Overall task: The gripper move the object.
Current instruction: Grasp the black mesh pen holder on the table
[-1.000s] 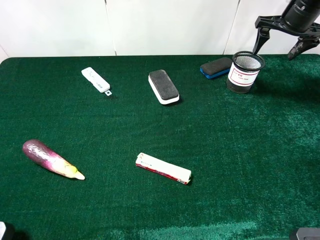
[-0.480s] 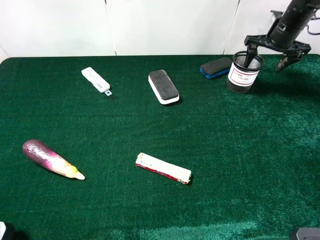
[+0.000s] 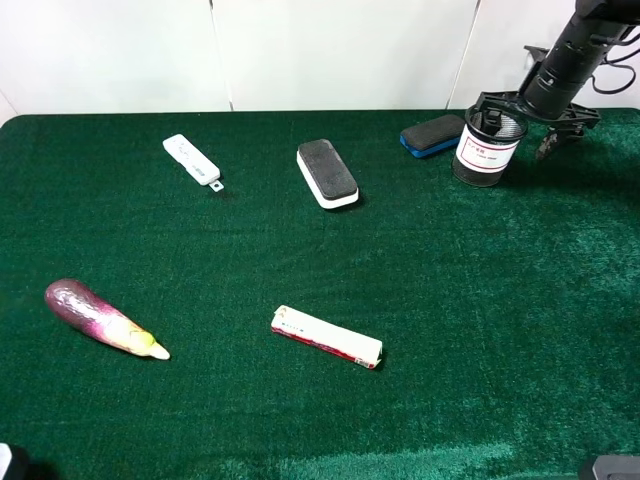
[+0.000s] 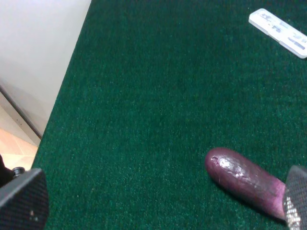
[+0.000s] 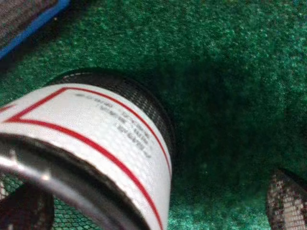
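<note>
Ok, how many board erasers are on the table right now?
2. The white-based eraser lies at the back middle of the table; the blue-based eraser lies at back right, just left of the mesh pen cup. None appears hidden.

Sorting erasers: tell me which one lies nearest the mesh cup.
The blue-based eraser, close beside the mesh cup near the back edge. The white-based eraser lies much farther to the left.
</note>
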Available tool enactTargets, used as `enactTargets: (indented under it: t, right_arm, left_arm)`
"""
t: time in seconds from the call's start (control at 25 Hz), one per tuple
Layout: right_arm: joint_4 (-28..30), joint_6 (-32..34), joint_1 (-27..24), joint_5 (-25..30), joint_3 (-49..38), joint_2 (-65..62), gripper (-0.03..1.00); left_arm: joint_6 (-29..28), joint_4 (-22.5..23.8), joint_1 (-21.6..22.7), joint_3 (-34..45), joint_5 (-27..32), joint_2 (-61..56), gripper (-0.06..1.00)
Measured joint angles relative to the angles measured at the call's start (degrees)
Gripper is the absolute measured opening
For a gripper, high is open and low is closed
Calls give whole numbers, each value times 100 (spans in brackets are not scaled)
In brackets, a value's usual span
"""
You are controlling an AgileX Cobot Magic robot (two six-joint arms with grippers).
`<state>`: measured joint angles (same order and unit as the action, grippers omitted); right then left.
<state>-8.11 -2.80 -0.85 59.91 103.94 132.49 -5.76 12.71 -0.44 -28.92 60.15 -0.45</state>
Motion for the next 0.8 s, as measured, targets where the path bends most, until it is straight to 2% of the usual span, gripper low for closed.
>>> enactTargets:
  t: [0.44, 0.8]
  right_arm:
    - [-12, -13, 0, -18, 0, 0, 51]
    - [-42, -13, 0, -8, 4, 0, 21]
  left_arm:
    - [0, 0, 0, 0, 0, 0, 99]
    - [0, 0, 0, 0, 0, 0, 99]
